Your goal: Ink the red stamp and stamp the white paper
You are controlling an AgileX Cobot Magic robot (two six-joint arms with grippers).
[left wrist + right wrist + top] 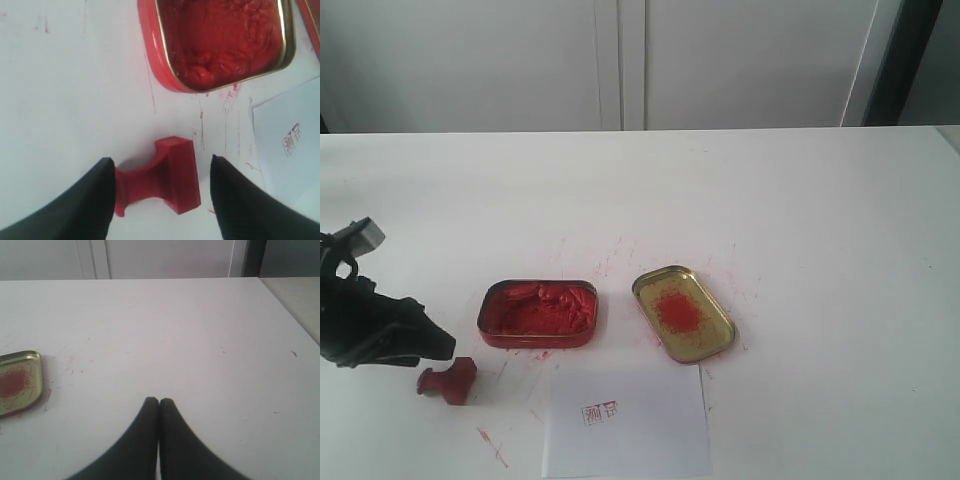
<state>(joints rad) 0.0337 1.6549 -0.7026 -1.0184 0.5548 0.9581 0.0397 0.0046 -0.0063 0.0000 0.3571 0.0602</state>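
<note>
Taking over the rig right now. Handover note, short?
Left claw: open, straddling the red stamp, which lies on its side on the table, left of the white paper in the exterior view.
Right claw: shut, empty, over bare table, gold lid off to one side.
Red ink tin: open, beyond the paper.
Done: paper carries one red square mark, so stamping looks complete.
Left: probably just retracting the left claw; for another print, grip, ink, press.

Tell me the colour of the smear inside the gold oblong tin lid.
Red smear on the gold tin lid; exterior view shows it best.
</note>
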